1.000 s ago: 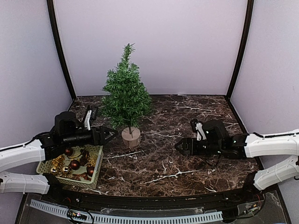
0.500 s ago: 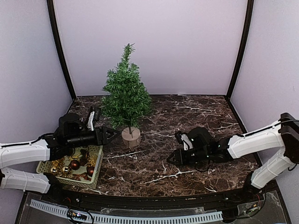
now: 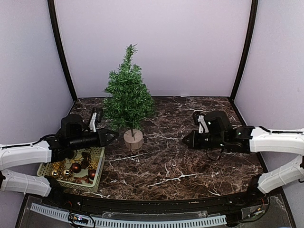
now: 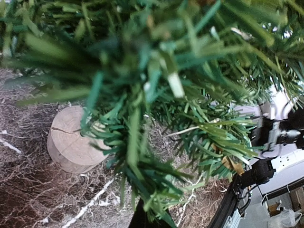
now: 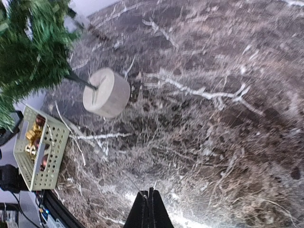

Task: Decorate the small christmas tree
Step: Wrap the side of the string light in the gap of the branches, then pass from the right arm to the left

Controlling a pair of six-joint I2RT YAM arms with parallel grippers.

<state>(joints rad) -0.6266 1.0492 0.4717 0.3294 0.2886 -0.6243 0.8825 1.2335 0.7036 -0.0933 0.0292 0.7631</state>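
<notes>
The left arm reaches over the ornament basket (image 3: 45, 169). Its left claw (image 3: 113, 136) is pinched closed and empty, just left of the wooden base (image 3: 133, 139) of the small christmas tree (image 3: 128, 97). The right claw (image 3: 186, 140), also closed on nothing, points left over the table (image 3: 190, 166), well right of the tree.

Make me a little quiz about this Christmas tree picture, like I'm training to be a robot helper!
1. True or false: the small christmas tree already has baubles hanging on it.
2. Where are the baubles? A) in the basket B) on the table C) in the left jaws
3. Fill in: the right jaws are ____.
Key: 1 false; 2 A; 3 shut.
</notes>
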